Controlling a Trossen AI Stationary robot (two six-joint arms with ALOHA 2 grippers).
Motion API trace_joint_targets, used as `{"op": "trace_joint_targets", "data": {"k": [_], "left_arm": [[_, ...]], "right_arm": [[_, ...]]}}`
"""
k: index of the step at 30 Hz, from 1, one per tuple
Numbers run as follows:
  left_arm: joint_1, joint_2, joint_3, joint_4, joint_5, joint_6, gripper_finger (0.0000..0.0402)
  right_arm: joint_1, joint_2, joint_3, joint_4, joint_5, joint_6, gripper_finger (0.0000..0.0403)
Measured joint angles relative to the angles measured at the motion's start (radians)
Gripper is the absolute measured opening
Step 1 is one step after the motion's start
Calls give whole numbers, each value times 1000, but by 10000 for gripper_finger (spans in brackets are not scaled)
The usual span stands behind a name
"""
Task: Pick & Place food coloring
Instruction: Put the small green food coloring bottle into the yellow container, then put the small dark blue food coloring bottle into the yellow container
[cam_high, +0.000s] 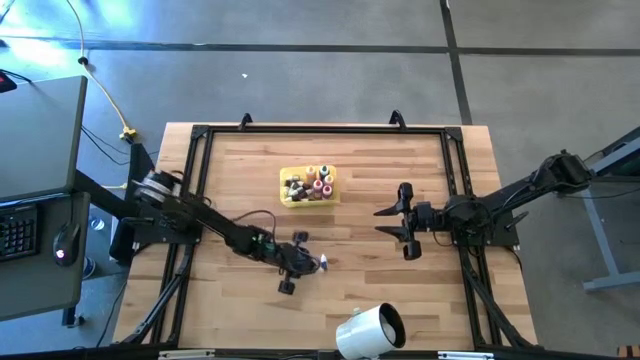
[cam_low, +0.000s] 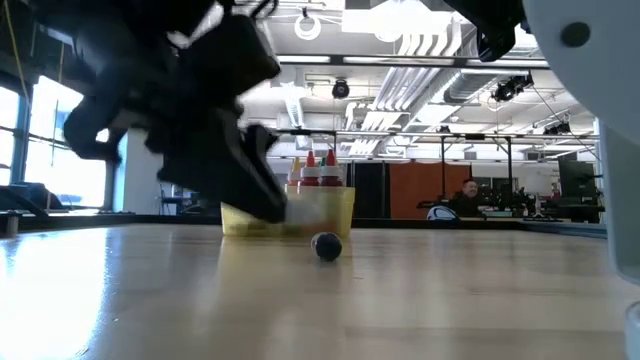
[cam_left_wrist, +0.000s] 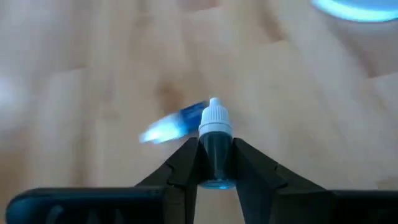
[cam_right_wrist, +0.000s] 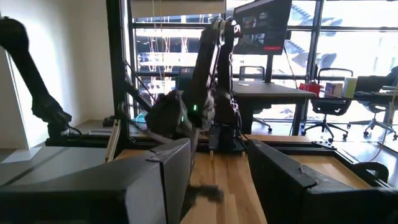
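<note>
Left end effector (cam_left_wrist: 216, 163) low (fingers pinched); right end effector (cam_high: 397, 221) agape.

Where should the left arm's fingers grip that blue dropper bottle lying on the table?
Across the dark body of the bottle, just below its white cap, coming from above. It lies flat on the table, so its round sides are free; the left gripper already holds another bottle.

Tray (cam_high: 293, 199) of bottles (cam_high: 318, 180) mid-table, cylinder (cam_high: 368, 330) at the near edge, one bottle (cam_left_wrist: 216, 149) between the left hand's (cam_left_wrist: 216, 167) fingers.
</note>
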Motion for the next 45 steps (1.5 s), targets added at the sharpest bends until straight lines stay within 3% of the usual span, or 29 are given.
{"op": "trace_joint_targets", "data": {"k": [3,8,11,17,20,23,28,32,38,45], "left_arm": [[0,-115,-1,-196,-155,3,81],[51,-289,1,-426,-532,2,82],[145,-354,0,-477,-580,-17,82],[378,-374,0,-482,-381,-48,88],[450,-338,1,-476,-276,-50,108],[479,-309,1,-461,-256,-48,135],[470,-288,2,-463,-285,-42,171],[430,-303,49,-478,-244,-47,176],[328,-304,166,-480,-192,86,176],[254,-306,211,-471,79,220,176]], "right_arm": [[0,0,0,-1,0,0,156],[0,0,0,-1,0,0,156],[0,0,0,-4,0,0,156],[0,0,0,-21,0,0,156],[0,0,0,-23,0,0,156],[0,0,0,-27,0,0,156],[-1,0,1,-64,55,0,156],[-7,0,1,-100,117,0,156],[-41,37,1,-127,113,25,156],[-90,105,1,-81,114,64,156]]}}
